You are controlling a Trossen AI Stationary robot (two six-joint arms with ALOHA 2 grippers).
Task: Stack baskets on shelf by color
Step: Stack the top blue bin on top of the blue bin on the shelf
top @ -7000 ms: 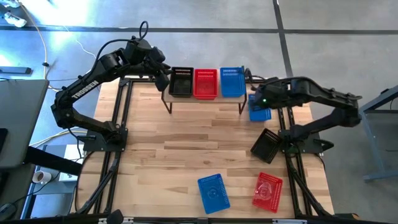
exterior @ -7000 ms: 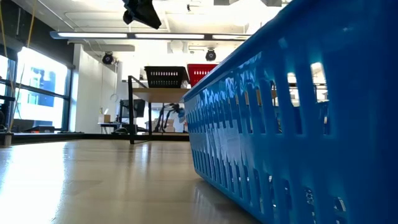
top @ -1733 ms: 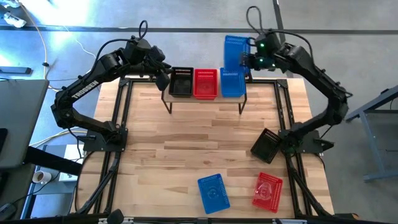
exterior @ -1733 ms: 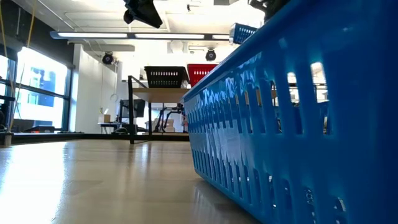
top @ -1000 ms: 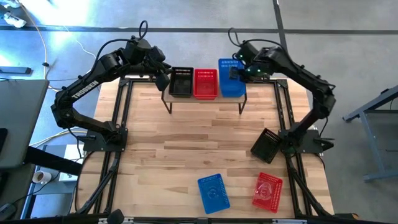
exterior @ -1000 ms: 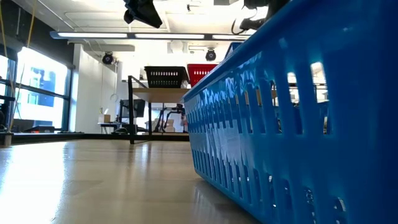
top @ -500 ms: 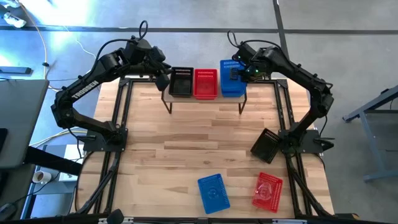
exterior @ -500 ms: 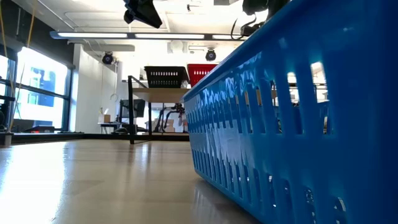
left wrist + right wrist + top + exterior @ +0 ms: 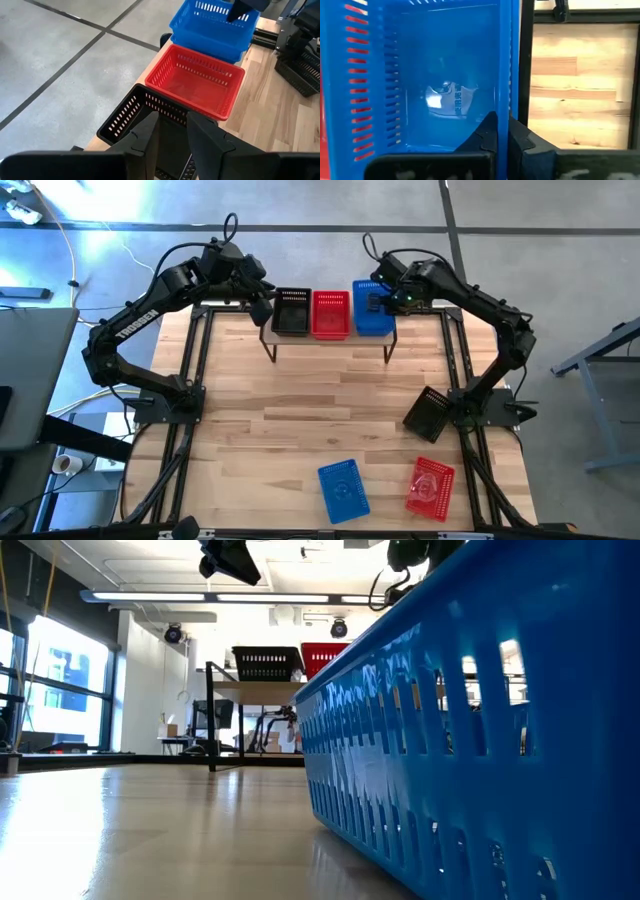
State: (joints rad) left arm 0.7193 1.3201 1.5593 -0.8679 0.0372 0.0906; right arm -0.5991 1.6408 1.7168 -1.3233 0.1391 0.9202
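Note:
The shelf [image 9: 330, 338] stands at the table's far edge and carries a black basket [image 9: 292, 311], a red basket [image 9: 331, 314] and a blue basket [image 9: 372, 320] side by side. A second blue basket [image 9: 216, 20] sits nested in the shelf's blue one. My right gripper [image 9: 386, 298] is shut on it. My left gripper [image 9: 173, 134] hovers open just above the black basket [image 9: 131, 120], touching nothing. Loose on the table are a tilted black basket [image 9: 428, 413], a blue one [image 9: 343, 489] and a red one [image 9: 430, 487]. My right gripper holds the upper blue basket by its right-hand long wall [image 9: 514, 102], away from the far corner. One finger [image 9: 491, 134] is inside the basket and the other [image 9: 524, 145] outside, pointing down from above. The basket sits level, nested in the blue basket below it.
A blue basket [image 9: 480, 740] lies close to the low camera and fills the right of that view. The black frame rails [image 9: 205, 370] run along both table sides. Bare wood [image 9: 320, 405] lies between the shelf and the near baskets.
My right gripper has moved down a little over the shelf's right end, and the held blue basket has sunk into the blue basket on the shelf. It no longer shows above the near basket in the low view.

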